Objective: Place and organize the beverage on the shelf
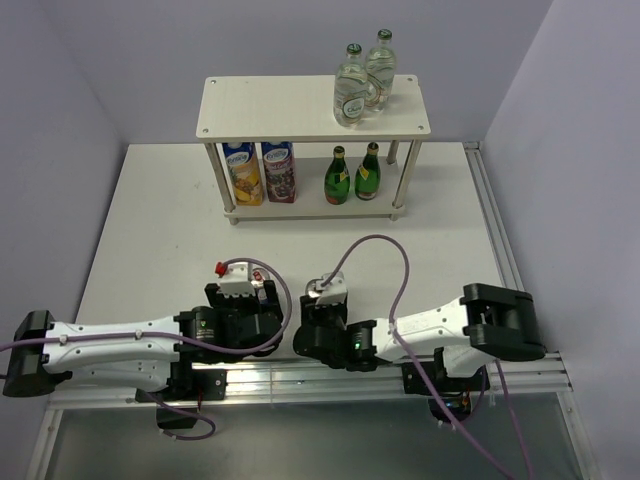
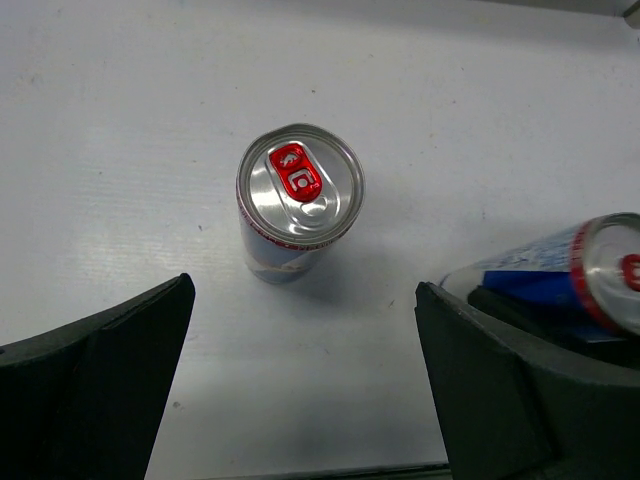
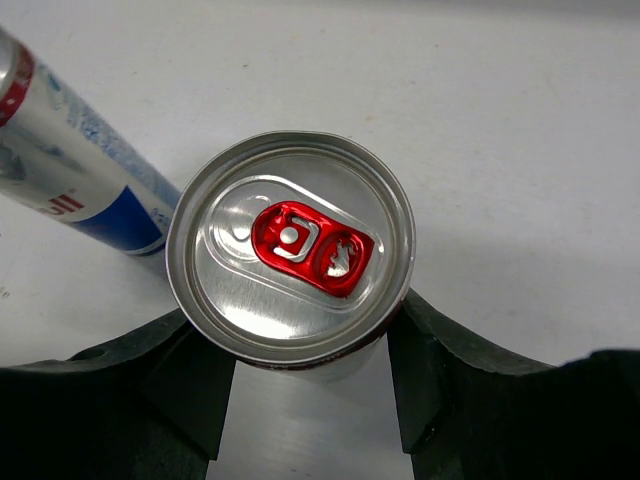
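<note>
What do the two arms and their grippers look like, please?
The left arm and right arm have white shells between black joints, each with a purple cable looping from its wrist. The left gripper and right gripper have broad matte black fingers.

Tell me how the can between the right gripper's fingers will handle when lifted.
The can looks unopened, so probably full and fairly heavy. Its smooth metal may slip in a light pinch. Upright and slim, it could tip if nudged.
</note>
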You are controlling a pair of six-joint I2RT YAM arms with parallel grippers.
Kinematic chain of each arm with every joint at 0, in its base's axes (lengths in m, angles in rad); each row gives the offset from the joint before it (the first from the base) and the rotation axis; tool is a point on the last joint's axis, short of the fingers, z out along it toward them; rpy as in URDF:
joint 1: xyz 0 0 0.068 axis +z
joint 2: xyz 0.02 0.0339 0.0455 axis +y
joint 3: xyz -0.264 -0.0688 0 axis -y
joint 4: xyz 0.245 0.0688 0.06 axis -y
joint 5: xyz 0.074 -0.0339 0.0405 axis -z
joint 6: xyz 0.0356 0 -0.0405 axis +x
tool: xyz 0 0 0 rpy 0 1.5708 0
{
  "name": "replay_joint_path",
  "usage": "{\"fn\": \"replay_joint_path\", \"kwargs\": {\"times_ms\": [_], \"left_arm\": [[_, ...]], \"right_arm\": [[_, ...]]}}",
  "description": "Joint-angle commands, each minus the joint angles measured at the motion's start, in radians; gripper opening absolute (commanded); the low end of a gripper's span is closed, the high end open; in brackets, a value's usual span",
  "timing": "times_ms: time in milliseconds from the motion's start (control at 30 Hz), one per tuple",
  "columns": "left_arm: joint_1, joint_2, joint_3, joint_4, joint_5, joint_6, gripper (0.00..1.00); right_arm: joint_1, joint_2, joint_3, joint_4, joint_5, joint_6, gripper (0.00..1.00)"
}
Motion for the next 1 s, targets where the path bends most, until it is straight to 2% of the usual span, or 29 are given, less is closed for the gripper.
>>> {"fn": "replay_joint_path", "kwargs": {"times_ms": [0, 267, 300, 467, 533, 633, 767, 867, 933, 967], "left_arm": [[-0.005, -0.006, -0.048, 0.117, -0.011, -0.019, 0.99], [0.005, 0.135, -0.175, 0.399, -0.04, 0.06, 0.99], [0.022, 0.15, -0.188, 0.498, -0.036, 0.091, 0.99], [0.142, 0.23, -0.278, 0.765, 0.013, 0.258, 0.99], [0.203, 0.235, -0.317, 0.932, 0.047, 0.327, 0.99], [0.277, 0.259, -0.357, 1.04, 0.084, 0.384, 0.99], [0.341, 0.314, -0.358, 1.135, 0.116, 0.442, 0.94], [0.349, 0.365, -0.329, 1.189, 0.125, 0.496, 0.81], [0.352, 0.399, -0.312, 1.204, 0.135, 0.536, 0.66], [0.355, 0.406, -0.294, 1.208, 0.142, 0.544, 0.5]], "right_arm": [[-0.002, -0.106, -0.024, -0.133, 0.112, 0.181, 0.07], [0.009, -0.193, -0.053, -0.211, 0.122, 0.228, 0.06], [0.01, -0.201, -0.053, -0.215, 0.125, 0.231, 0.06], [0.021, -0.224, -0.05, -0.284, 0.135, 0.283, 0.06], [0.032, -0.23, -0.053, -0.32, 0.139, 0.304, 0.06], [0.042, -0.239, -0.063, -0.349, 0.141, 0.34, 0.05], [0.047, -0.224, -0.061, -0.364, 0.141, 0.363, 0.05], [0.047, -0.207, -0.047, -0.367, 0.144, 0.357, 0.04], [0.049, -0.198, -0.03, -0.376, 0.148, 0.359, 0.04], [0.049, -0.192, -0.027, -0.377, 0.148, 0.359, 0.04]]}}
